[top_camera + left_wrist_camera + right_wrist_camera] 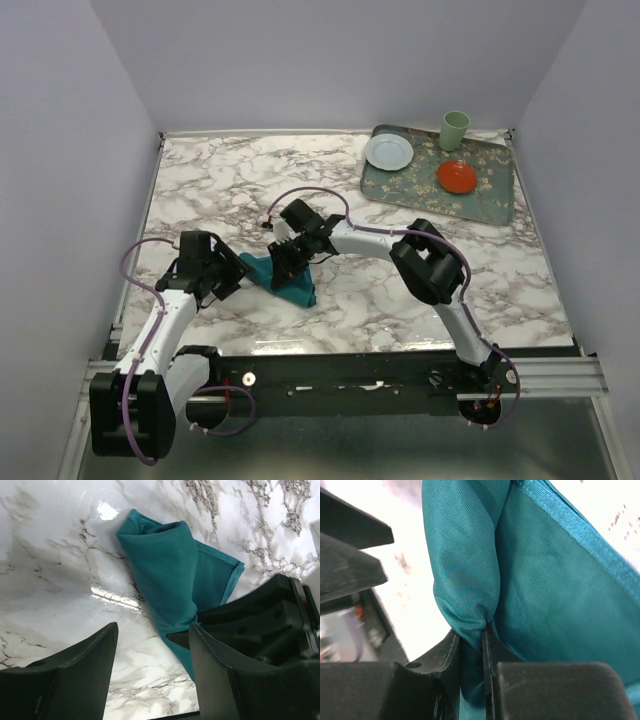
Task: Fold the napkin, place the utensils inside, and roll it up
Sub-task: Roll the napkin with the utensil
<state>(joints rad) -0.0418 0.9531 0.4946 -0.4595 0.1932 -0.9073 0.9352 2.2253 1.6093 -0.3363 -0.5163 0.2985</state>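
The teal napkin (290,282) lies as a rolled bundle on the marble table, near the middle front. In the right wrist view, my right gripper (470,636) is shut on a rounded fold of the napkin (545,580), pinched between both fingers. In the left wrist view, my left gripper (152,630) stands open with bare marble between its fingers. The napkin (170,575) lies just ahead of it and runs down to its right finger (220,680). From above, the left gripper (232,275) is at the roll's left end and the right gripper (283,262) is over it. The utensils are hidden.
A patterned grey-green tray (420,188) sits at the back right. It carries a white plate (388,151), a small orange dish (457,178) and a pale green cup (455,130). White walls close in the table on three sides.
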